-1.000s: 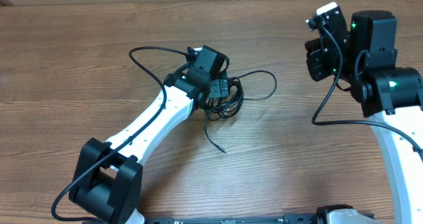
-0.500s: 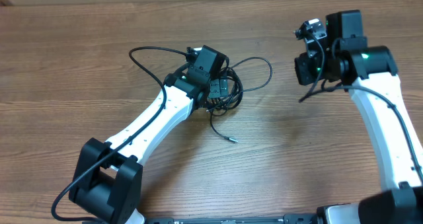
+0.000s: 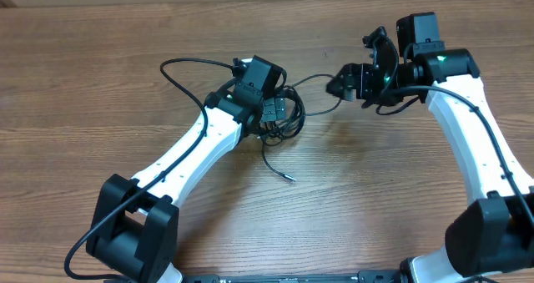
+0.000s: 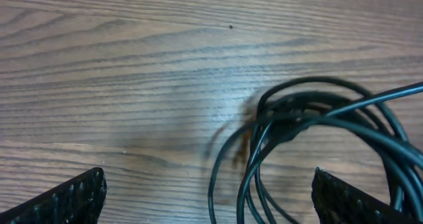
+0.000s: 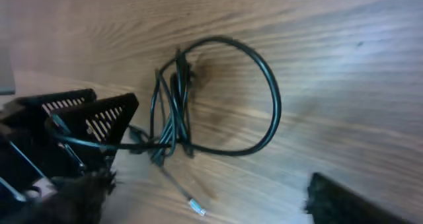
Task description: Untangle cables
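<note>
Untangle cables: approach step, nothing gripped.
Overhead: cables (image 3: 284,126) bundled mid-desk (image 3: 100,32); left gripper (image 3: 271,108) over them, right gripper (image 3: 349,81) beside the outer loop. Left wrist: fingers apart, straddling the coil. Right wrist: fingers apart, empty; next move probably calls for closing on one loop.

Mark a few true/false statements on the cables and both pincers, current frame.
1. The left pincer and the right pincer are both open. True.
2. The cables are lifted off the table. False: they lie on it.
3. One plug end sticks out from the cables onto bare table. True.
4. The left pincer is far from the cables. False: it hangs right above them.
</note>
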Robot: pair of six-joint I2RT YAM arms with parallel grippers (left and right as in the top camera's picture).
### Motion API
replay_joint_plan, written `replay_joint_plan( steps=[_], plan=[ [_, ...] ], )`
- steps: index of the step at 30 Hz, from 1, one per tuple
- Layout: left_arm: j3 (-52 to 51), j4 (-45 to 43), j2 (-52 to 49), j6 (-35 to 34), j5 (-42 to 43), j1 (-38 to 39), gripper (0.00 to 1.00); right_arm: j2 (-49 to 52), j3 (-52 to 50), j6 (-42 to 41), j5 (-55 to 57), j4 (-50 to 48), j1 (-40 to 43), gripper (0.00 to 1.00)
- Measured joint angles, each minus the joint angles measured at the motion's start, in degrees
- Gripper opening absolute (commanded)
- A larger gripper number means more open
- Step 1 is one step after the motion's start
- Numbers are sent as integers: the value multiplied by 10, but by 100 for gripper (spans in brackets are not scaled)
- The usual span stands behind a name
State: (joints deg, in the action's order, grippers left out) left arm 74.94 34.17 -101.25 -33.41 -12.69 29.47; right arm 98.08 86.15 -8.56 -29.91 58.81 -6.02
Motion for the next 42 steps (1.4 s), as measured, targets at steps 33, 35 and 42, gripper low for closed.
replay_joint_plan(
  steps=[33,35,42],
  plan=[
    [0,-19,0,-23,13,-19,100,54,-110,-318,-106,-148,-13,92],
    [0,-14,0,-23,6,-21,100,54,-110,-318,-107,-149,-13,92],
    [0,-11,0,-23,-3,-30,100,54,-110,-319,-108,-153,-13,93]
  ],
)
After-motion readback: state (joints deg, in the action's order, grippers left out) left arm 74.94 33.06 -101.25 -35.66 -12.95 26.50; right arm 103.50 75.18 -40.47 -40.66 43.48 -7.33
